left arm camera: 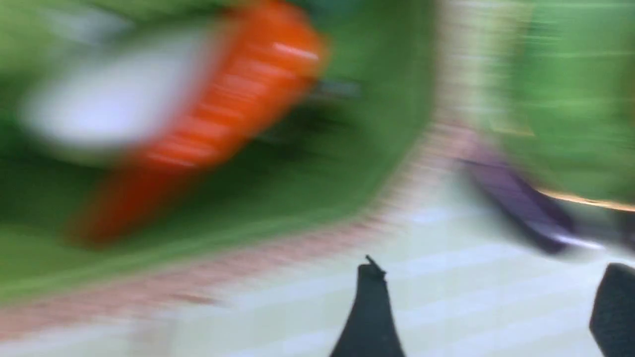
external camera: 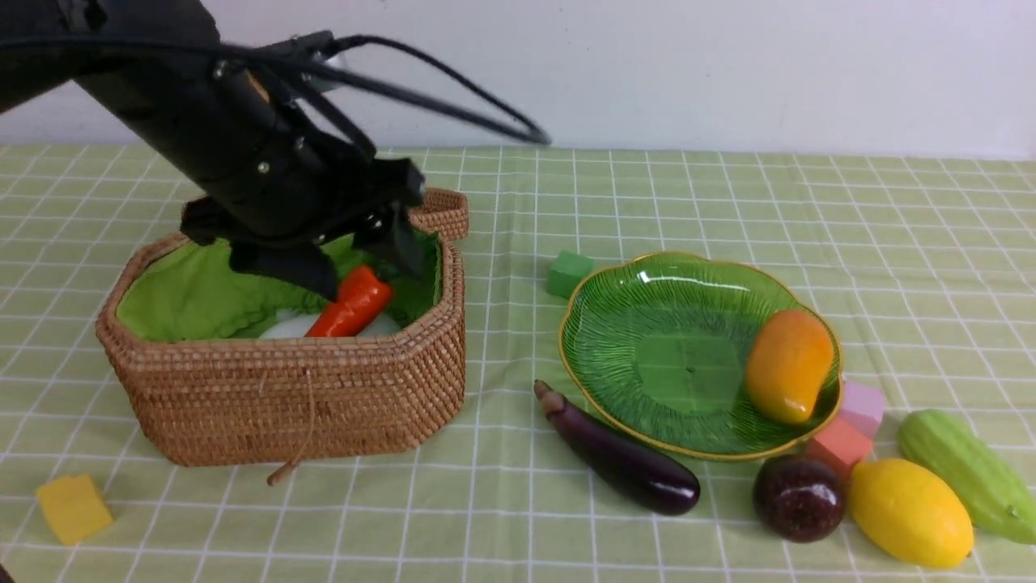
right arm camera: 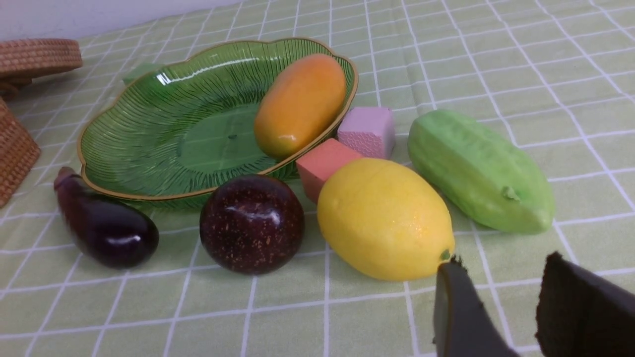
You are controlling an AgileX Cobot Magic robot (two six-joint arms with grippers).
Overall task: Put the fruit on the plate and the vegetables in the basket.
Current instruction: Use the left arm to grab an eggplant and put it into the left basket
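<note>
My left gripper hangs open over the wicker basket, holding nothing. Just below it the red pepper lies in the green lining, across the white radish. The left wrist view is blurred: pepper, radish, and empty space between the fingers. The mango rests in the green plate. The eggplant, purple ball, lemon and gourd lie on the cloth. My right gripper stands open and empty beside the lemon.
A green foam cube sits behind the plate. Pink and salmon cubes are wedged against its front right rim. A yellow cube lies at the front left. The basket's lid hangs behind it.
</note>
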